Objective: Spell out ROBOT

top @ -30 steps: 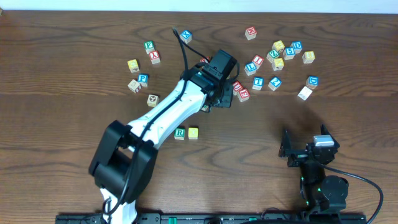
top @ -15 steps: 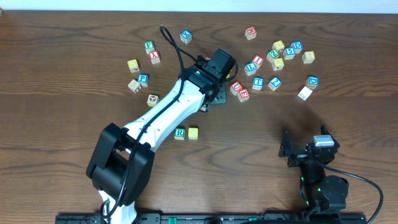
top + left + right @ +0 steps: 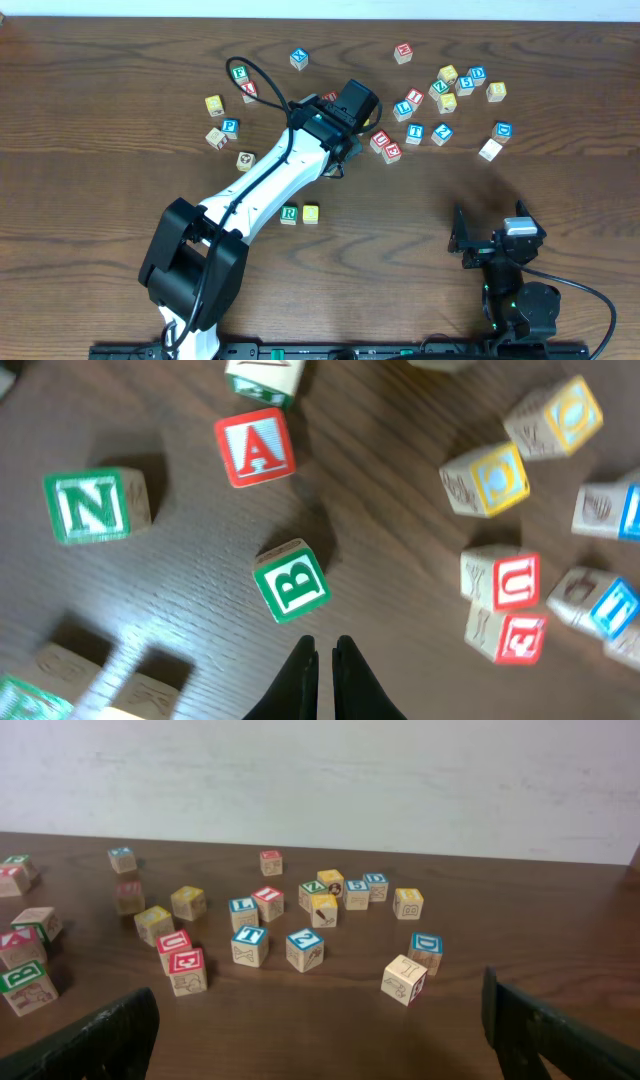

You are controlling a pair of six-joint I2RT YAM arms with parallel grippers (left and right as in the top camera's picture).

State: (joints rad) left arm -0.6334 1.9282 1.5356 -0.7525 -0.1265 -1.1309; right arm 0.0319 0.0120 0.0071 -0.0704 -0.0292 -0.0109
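Fingers of left gripper (image 3: 338, 158) drawn back leftward from red U cube (image 3: 381, 140) since a second ago, overhead; green R (image 3: 289, 213) and a yellow cube (image 3: 311, 213) paired well down-left of U. From left wrist, pressed together on nothing, tips just short of green B (image 3: 291, 580), left of U (image 3: 505, 580); red A (image 3: 256, 448), green N (image 3: 95, 505) farther left. From right wrist, right gripper (image 3: 320, 1030) spread wide, empty; blue T (image 3: 249, 942) right of U (image 3: 172, 942).

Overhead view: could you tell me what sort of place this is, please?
Probably a robotics lab bench: a left arm and a right arm at a wooden table, lettered cubes scattered across it, a plain white wall behind.
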